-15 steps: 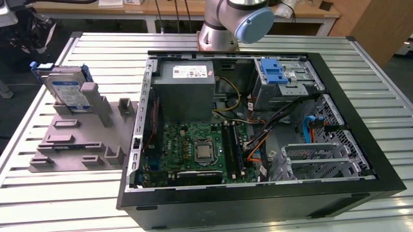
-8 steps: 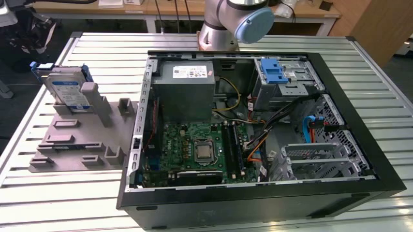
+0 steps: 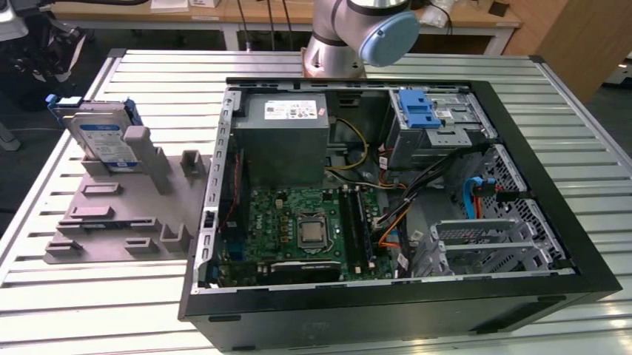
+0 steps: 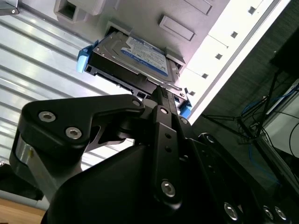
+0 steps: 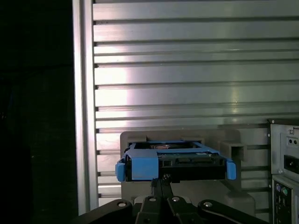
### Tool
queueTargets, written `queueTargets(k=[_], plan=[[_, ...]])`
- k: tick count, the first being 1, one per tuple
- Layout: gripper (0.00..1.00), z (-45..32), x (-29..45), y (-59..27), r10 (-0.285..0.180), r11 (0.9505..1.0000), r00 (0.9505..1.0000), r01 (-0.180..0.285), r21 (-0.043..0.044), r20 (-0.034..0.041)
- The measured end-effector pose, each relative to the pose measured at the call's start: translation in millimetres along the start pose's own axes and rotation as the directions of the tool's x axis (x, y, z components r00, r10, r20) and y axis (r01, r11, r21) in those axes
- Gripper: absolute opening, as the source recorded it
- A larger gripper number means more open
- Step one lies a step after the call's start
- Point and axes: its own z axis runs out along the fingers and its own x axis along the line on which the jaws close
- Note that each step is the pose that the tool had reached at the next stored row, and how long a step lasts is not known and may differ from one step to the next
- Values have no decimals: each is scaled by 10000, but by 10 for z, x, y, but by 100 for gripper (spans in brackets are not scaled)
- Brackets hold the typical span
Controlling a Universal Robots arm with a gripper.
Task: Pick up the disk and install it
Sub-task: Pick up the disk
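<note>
The disk (image 3: 103,137), silver-grey with a white-and-blue label and a blue carrier, stands on edge in a slot of the grey holder (image 3: 118,214) at the exterior view's left. Both wrist views show it ahead of my gripper: the label side of the disk (image 4: 140,53) in the second, its blue-framed edge (image 5: 175,161) in the first. My gripper (image 5: 161,179) has its black fingers drawn together and is shut on nothing. Its tip (image 4: 159,88) lines up with the disk's edge but stands apart from it.
An open black computer case (image 3: 395,185) lies on the slatted metal table (image 3: 79,296), with a drive cage and blue latch (image 3: 419,111) at its far corner. The arm's base (image 3: 345,37) rises behind the case. The case's rear panel (image 5: 285,168) borders the holder.
</note>
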Motion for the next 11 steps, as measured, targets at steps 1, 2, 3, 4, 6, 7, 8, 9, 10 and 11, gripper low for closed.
queueTargets(k=[1, 2, 3, 4, 6, 7, 8, 9, 10, 11], plan=[[11, 0, 0, 0, -35, 10000, 10000, 35, 0, -1], [11, 0, 0, 0, -70, 10000, 10000, 70, -1, -2], [11, 0, 0, 0, -105, 9999, 9999, 105, -1, -2], [11, -1, 0, 0, -148, 9999, 9999, 148, -2, -3], [11, 0, 0, 0, -230, 9997, 9997, 230, -3, -4], [11, 0, 0, 0, -268, 9996, 9996, 268, -3, -4], [11, -1, 0, 0, -306, 9995, 9995, 306, -4, -5], [11, 0, 0, 0, -343, 9994, 9994, 343, -5, -6], [11, -1, 0, 0, -377, 9993, 9993, 377, -5, -7], [11, -1, 0, 0, -405, 9992, 9992, 405, -5, -7]])
